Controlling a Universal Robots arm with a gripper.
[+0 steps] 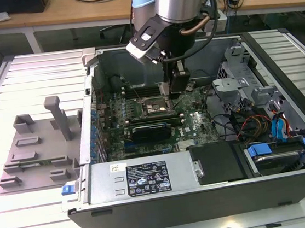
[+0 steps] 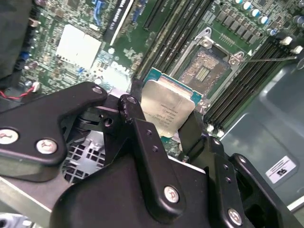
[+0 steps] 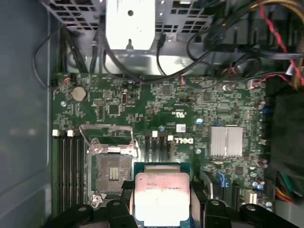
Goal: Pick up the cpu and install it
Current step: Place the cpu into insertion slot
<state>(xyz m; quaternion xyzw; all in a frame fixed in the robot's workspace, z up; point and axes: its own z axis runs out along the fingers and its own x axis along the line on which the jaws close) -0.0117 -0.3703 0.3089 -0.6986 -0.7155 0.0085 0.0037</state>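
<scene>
- The gripper [image 1: 177,87] hangs inside the open computer case [image 1: 206,202], over the motherboard [image 1: 198,124].
- In the second wrist view the fingers [image 2: 134,116] are clenched on the cpu [image 2: 168,107], one black finger on each of two opposite edges.
- The cpu is held flat and clear of the board. Its silver-grey metal top faces the wrist cameras, and a thin green rim shows around the top.
- In the first wrist view the socket [image 3: 111,166] is uncovered, with its contact field exposed. The cpu sits just beside the socket and is not seated in it.
- Black memory slots [image 3: 66,171] run along the socket edge farthest from the cpu.
- A finned silver heatsink [image 3: 226,141] stands on the board, apart from the socket.
- A grey holder tray [image 1: 34,144] lies on the slatted table [image 1: 31,211], outside the case wall at the exterior view's left and well apart from the gripper.
</scene>
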